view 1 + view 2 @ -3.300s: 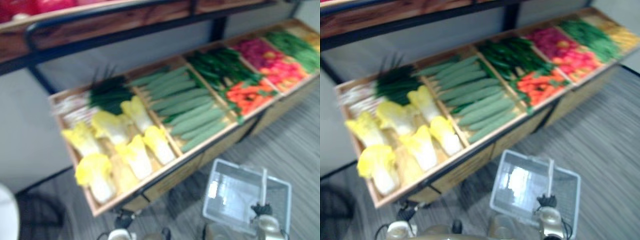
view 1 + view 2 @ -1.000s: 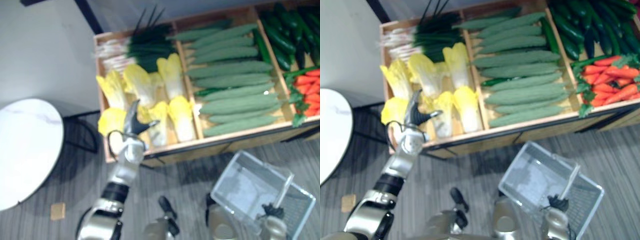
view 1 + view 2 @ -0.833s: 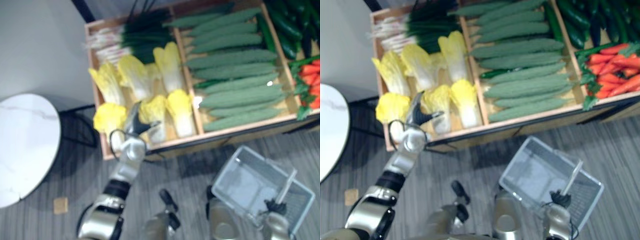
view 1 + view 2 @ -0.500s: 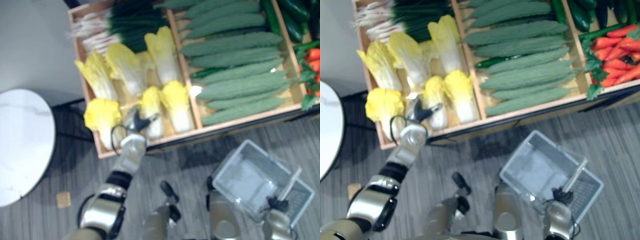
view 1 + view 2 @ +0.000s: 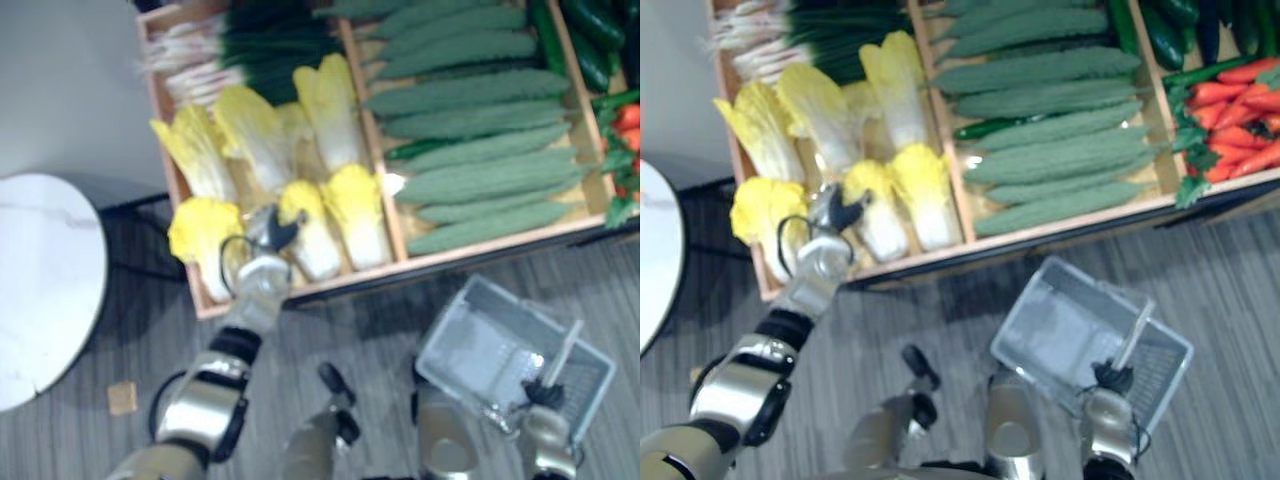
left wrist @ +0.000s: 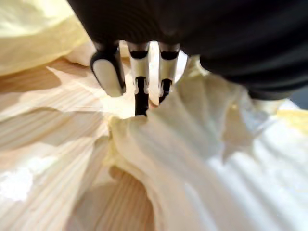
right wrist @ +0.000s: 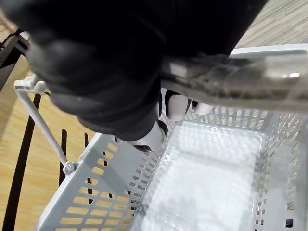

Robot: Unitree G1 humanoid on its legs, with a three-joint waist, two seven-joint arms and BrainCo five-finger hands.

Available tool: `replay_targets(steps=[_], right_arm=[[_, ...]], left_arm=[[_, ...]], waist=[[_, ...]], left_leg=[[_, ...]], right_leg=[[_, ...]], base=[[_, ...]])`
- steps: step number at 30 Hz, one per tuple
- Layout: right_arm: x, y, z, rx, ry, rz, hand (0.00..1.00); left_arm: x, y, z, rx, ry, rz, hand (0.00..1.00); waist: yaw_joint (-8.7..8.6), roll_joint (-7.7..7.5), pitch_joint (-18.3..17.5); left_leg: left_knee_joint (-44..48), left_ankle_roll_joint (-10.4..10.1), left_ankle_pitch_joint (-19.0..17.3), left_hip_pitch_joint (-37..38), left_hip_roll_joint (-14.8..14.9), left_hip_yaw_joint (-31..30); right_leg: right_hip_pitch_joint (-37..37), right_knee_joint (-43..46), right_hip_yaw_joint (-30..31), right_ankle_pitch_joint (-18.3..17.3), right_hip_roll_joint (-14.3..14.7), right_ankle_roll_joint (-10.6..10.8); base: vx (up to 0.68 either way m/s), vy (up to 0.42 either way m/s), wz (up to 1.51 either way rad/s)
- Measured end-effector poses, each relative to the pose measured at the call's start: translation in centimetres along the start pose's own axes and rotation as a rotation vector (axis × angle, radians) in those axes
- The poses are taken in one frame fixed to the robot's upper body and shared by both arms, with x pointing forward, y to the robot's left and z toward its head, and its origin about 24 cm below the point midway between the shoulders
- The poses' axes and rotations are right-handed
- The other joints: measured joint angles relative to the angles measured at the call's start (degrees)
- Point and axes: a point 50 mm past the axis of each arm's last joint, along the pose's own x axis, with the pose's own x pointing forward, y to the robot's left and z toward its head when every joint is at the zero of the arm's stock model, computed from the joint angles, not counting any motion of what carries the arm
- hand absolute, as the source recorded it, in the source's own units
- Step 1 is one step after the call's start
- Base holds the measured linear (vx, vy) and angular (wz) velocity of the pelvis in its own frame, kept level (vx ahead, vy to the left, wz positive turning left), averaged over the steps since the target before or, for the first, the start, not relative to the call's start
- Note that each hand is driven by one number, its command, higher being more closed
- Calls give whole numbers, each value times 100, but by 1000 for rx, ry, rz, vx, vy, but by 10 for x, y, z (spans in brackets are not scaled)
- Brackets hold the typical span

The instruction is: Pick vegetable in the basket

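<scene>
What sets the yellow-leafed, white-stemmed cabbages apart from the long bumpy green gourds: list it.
The cabbages are yellow and white, the gourds green all over. The cabbages are short and broad, the gourds long and slim. The left hand touches a cabbage; the gourds lie untouched. Both lie in adjoining compartments of one wooden crate.

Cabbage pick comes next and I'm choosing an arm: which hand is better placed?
Left. The left hand is at the cabbage in the crate, open fingers touching its leaves; the right hand is shut on the basket handle.
</scene>
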Motion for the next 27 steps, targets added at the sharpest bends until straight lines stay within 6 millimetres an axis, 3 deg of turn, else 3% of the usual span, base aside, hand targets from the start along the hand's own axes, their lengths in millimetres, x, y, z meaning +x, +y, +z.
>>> replay_targets(steps=[7, 16, 18, 20, 21, 23, 25, 26, 27], right_arm=[[-6, -8, -25, 9, 92, -26, 100], [-30, -40, -80, 38, 280, -126, 100], [-29, -42, -79, 39, 278, -133, 100], [-24, -45, -69, 37, 242, -146, 100], [-21, -43, -62, 33, 212, -150, 100], [-16, -35, -50, -18, 161, -105, 100], [-17, -27, -43, -49, 122, -61, 100], [-18, -22, -40, -68, 103, -29, 100], [-18, -19, -34, -90, 71, -10, 100]], left_arm=[[-22, 4, 24, -105, -119, 25, 100], [-34, 29, 56, -251, -221, 196, 100], [-42, 46, 57, -284, -237, 282, 100], [-65, 71, 52, -321, -254, 409, 100], [-78, 86, 48, -326, -266, 481, 100], [-94, 101, 40, -312, -257, 560, 100], [-102, 96, 41, -306, -272, 542, 100], [-106, 87, 45, -332, -282, 504, 100], [-110, 77, 49, -364, -288, 456, 100]], waist=[[17, -137, -46], [144, -421, -643], [155, -427, -668], [236, -297, -823], [360, -345, -859], [488, -398, -897], [443, -385, -962], [431, -360, -1034], [423, -231, -1101]], left_leg=[[0, -18, -16, 412, -21, -266], [-40, -53, -164, 722, -24, -415], [-30, -53, -181, 851, -11, -189], [3, 5, -241, 925, 136, 393], [4, 8, -260, 1073, 181, 789], [247, -162, -363, 1299, 375, 1450], [820, -367, -730, 1386, 715, 1877], [1438, -519, -1102, 1373, 1078, 2172], [2160, -578, -1435, 1373, 1567, 2427]], right_leg=[[592, -78, -192, 0, -18, 0], [1009, -152, -418, -11, -42, -9], [1038, -130, -1207, -229, -296, -362], [1083, 326, -3334, -290, -1094, -1075], [1130, 656, -4202, -58, -1490, -1292], [1071, 805, -4655, 186, -1518, -989], [994, 656, -4370, 141, -1251, -822], [896, 599, -4085, 54, -1056, -590], [749, 590, -3743, -109, -788, -548]], base=[[48, -1, 18], [-22, 1, 6], [-53, 34, -44], [7, 48, -131], [21, 17, -170], [13, -98, -186], [63, -183, -159], [116, -238, -161], [121, -233, -164]])
